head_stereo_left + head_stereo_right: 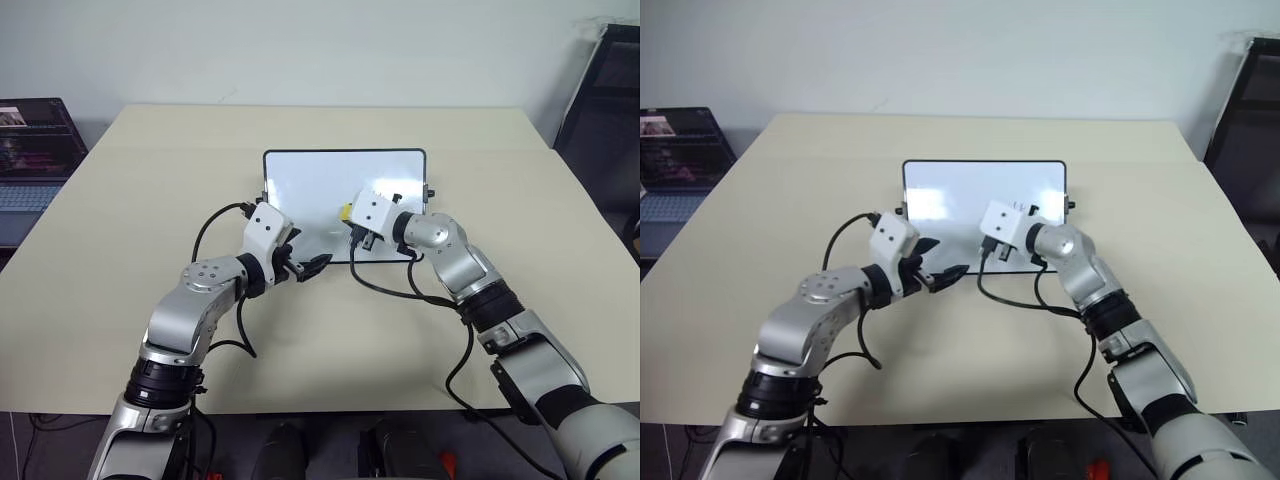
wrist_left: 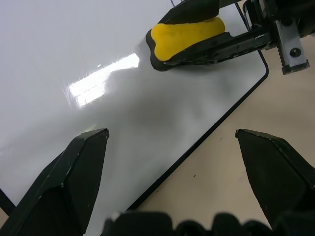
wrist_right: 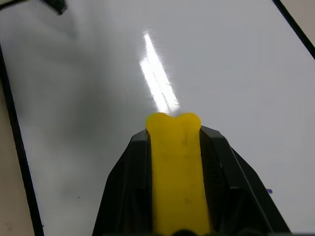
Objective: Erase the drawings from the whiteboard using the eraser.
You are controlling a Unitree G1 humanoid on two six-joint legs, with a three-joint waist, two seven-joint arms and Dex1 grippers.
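Right gripper clamped tight on yellow eraser, tip over whiteboard. Left gripper spread wide, holding nothing, straddling the board's near edge.

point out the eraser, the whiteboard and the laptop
eraser (image 2: 184,34): left wrist view, on its yellow body.
whiteboard (image 1: 330,185): left eye view, on its bare white face.
laptop (image 1: 30,150): left eye view, on its screen.

The right gripper presses the yellow eraser onto the whiteboard beyond wide-spread jaws.
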